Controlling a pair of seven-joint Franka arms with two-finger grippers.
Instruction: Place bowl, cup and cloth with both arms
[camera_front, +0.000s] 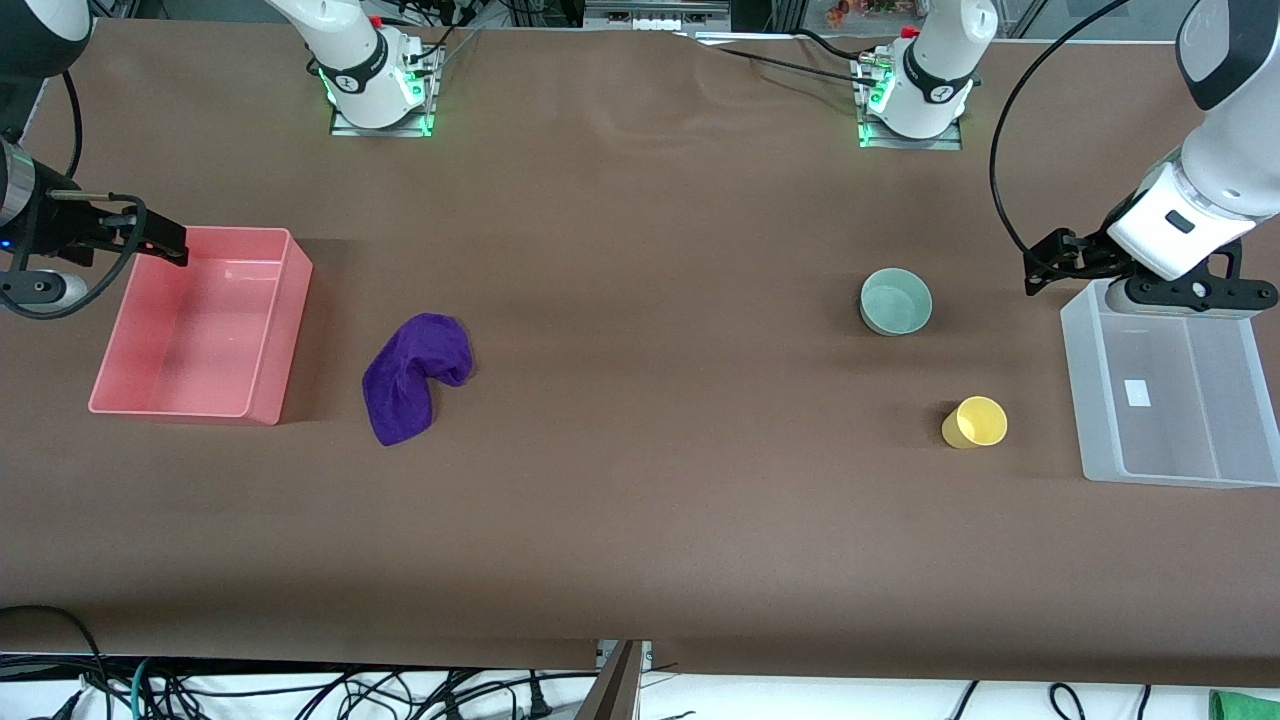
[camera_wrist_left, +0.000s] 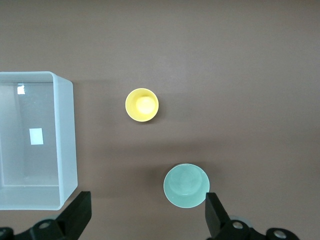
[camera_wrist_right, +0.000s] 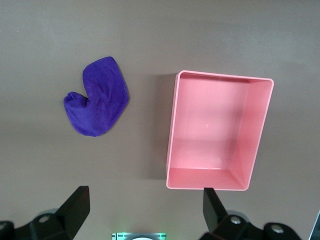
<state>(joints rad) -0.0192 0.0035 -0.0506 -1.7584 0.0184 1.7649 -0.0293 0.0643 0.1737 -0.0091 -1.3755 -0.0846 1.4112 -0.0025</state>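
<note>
The pale green bowl (camera_front: 896, 302) stands upright toward the left arm's end; it also shows in the left wrist view (camera_wrist_left: 186, 185). The yellow cup (camera_front: 975, 422) stands upright nearer the front camera than the bowl, also seen from the left wrist (camera_wrist_left: 142, 104). The purple cloth (camera_front: 415, 375) lies crumpled beside the pink bin (camera_front: 285, 340), also in the right wrist view (camera_wrist_right: 97, 104). My left gripper (camera_front: 1045, 265) (camera_wrist_left: 147, 215) hangs high, open and empty, over the table between the bowl and the clear bin. My right gripper (camera_front: 160, 240) (camera_wrist_right: 145, 207) hangs high, open and empty, over the pink bin's edge.
An empty clear plastic bin (camera_front: 1075, 390) (camera_wrist_left: 67, 140) stands at the left arm's end, beside the cup. The empty pink bin (camera_wrist_right: 172, 130) stands at the right arm's end. Both arm bases (camera_front: 375, 70) (camera_front: 915, 90) stand at the table's back edge.
</note>
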